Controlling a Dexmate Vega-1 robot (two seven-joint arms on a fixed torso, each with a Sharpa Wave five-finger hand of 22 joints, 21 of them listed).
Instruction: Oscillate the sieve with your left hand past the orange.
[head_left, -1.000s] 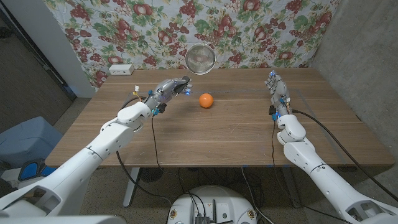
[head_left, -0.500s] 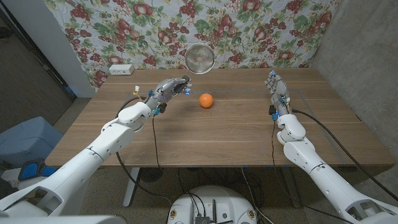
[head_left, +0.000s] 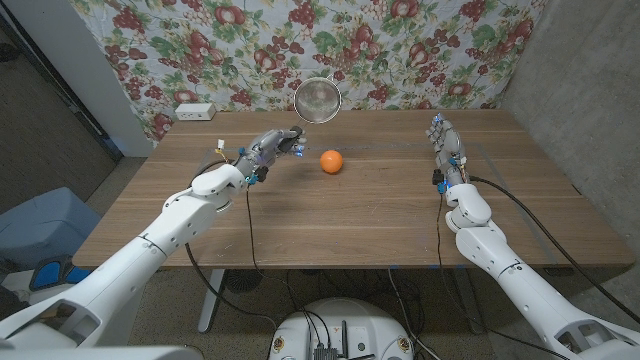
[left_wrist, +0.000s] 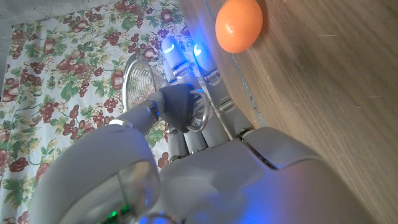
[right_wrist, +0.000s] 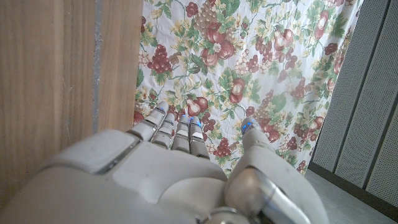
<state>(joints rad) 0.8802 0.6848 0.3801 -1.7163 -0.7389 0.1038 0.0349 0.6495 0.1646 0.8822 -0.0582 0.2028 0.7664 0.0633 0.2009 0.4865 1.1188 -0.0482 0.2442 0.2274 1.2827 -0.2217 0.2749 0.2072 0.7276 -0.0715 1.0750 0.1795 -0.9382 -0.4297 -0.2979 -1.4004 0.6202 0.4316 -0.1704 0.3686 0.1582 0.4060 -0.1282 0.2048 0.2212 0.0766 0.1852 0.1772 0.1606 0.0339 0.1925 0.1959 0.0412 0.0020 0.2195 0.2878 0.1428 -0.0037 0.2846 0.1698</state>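
Sieve (head_left: 318, 98) is up off the table in my left hand (head_left: 270, 146), its round mesh bowl over the far edge against the floral cloth (head_left: 470, 45). Since half a second ago the bowl has drifted slightly toward the table's left side; the left hand has eased the same way. In the left wrist view my thumb pins the handle against my nearly straight fingers, with the mesh bowl (left_wrist: 142, 81) beyond them.

Orange (head_left: 331, 161) has not moved; it sits on the table (head_left: 360, 225) just right of my left hand, nearer me than the bowl and apart from both. I see it close to the fingertips in the left wrist view (left_wrist: 239, 24).

My right hand (head_left: 446, 146) is unchanged, near the far right corner, fingers straight and slightly apart, holding nothing.

Between the orange and the right hand the wood is bare, and so is the whole near half. A white box (head_left: 194, 111) sits at the far left corner.
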